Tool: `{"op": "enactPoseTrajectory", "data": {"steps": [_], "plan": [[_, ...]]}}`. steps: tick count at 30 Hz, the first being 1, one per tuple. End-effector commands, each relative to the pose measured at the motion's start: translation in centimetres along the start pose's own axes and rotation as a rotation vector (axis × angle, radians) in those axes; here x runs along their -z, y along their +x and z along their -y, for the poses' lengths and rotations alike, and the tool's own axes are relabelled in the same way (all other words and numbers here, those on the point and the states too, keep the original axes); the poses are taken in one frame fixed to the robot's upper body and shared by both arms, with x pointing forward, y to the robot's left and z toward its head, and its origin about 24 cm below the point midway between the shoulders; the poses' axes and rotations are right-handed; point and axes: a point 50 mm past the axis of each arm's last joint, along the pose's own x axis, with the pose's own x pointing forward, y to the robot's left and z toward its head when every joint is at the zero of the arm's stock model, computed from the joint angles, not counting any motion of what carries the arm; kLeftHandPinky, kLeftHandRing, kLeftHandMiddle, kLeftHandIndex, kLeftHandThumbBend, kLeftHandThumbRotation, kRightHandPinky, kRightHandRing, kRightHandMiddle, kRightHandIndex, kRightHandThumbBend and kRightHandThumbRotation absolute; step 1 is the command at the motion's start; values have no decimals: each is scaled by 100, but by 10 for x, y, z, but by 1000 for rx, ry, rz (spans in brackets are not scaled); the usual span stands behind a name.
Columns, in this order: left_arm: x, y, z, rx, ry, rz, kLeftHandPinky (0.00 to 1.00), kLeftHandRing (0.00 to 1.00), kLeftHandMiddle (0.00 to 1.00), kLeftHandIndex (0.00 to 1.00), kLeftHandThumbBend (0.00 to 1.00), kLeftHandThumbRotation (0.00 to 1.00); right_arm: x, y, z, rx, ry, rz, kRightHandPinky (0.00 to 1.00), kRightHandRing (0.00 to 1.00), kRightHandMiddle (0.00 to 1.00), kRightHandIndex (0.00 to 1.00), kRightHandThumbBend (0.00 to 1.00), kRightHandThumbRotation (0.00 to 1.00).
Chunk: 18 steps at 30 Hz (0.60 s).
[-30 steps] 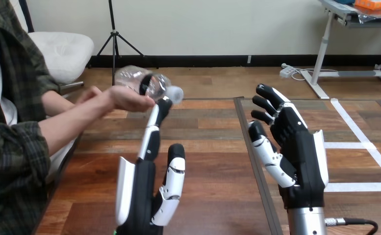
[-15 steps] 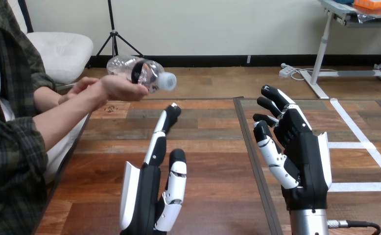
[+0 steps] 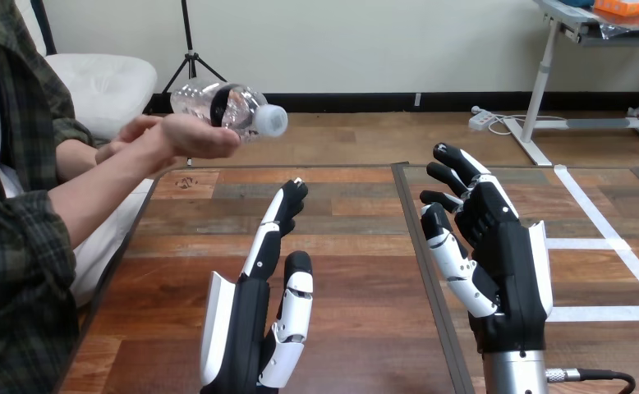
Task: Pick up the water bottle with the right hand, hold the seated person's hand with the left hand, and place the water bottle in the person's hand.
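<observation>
brown wooden desk (image 3: 345,215) | left robot hand (image 3: 242,328) upright, fingers straight, empty | right robot hand (image 3: 501,258) fingers loosely spread, empty | person's hand (image 3: 191,136) raised above desk's left edge, holding clear plastic water bottle (image 3: 218,103) sideways, apart from both robot hands

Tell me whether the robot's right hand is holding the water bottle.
No: the water bottle rests in the person's hand, well apart from the right hand, whose fingers are relaxed and empty.
</observation>
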Motion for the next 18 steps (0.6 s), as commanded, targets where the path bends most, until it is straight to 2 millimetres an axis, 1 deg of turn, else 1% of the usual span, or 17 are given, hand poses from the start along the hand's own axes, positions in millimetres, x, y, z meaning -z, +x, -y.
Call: {"op": "enactPoseTrajectory", "data": {"steps": [1, 18], "plan": [[-4, 11, -1, -26, -21, 44, 84, 88, 91, 92, 0, 100, -12, 15, -4, -1, 15, 89, 72, 84, 86, 81, 44, 48], [-3, 12, -2, -11, -27, 39, 83, 88, 91, 90, 0, 100, -11, 15, -4, -1, 21, 82, 73, 84, 87, 81, 45, 48]]}}
